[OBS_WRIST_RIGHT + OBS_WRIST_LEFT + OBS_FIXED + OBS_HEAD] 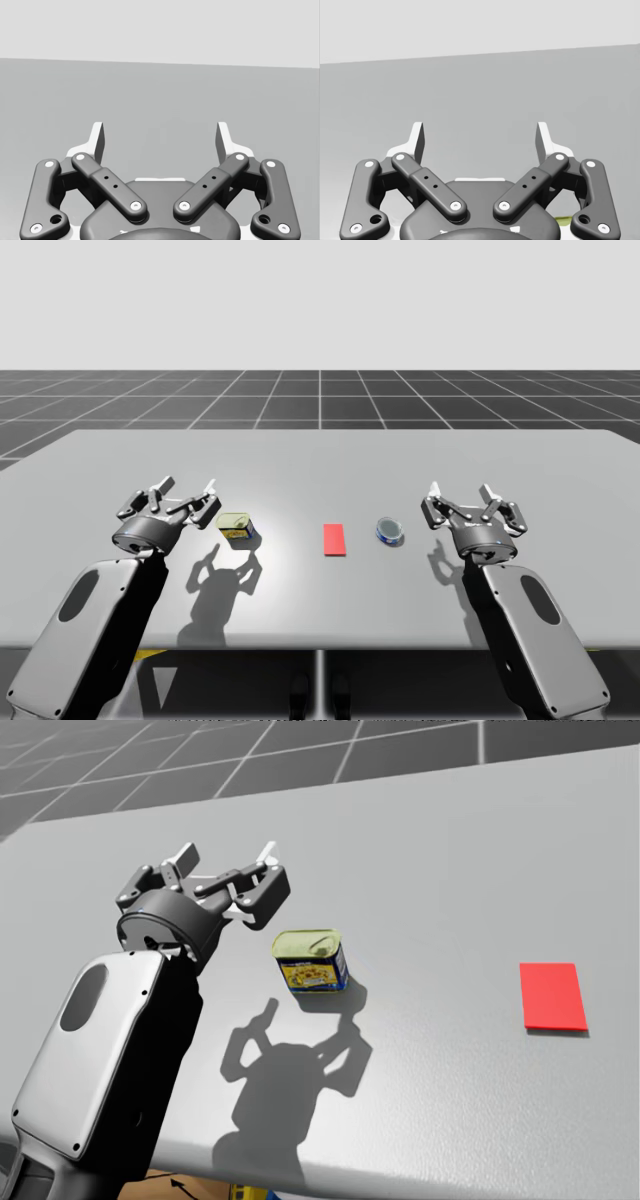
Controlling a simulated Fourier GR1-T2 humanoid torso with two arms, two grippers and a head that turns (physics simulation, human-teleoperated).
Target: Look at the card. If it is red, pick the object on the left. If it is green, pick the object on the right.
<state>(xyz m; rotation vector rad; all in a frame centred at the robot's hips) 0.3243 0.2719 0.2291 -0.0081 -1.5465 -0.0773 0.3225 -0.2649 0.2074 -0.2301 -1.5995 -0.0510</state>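
A red card [334, 539] [552, 996] lies flat at the table's middle. Left of it stands a squat yellow and blue can [236, 527] [311, 960] with a green-yellow lid. Right of the card rests a small round blue can [390, 530]. My left gripper [187, 494] [228, 866] [480, 137] hovers open just left of the yellow and blue can, apart from it, nothing between its fingers. My right gripper [462, 495] [160, 137] stands open to the right of the round blue can, a short gap between them, holding nothing.
The grey table [320, 455] stretches far back beyond the objects. Its front edge [320, 648] runs just behind both forearms. A dark gridded floor lies past the table's far edge.
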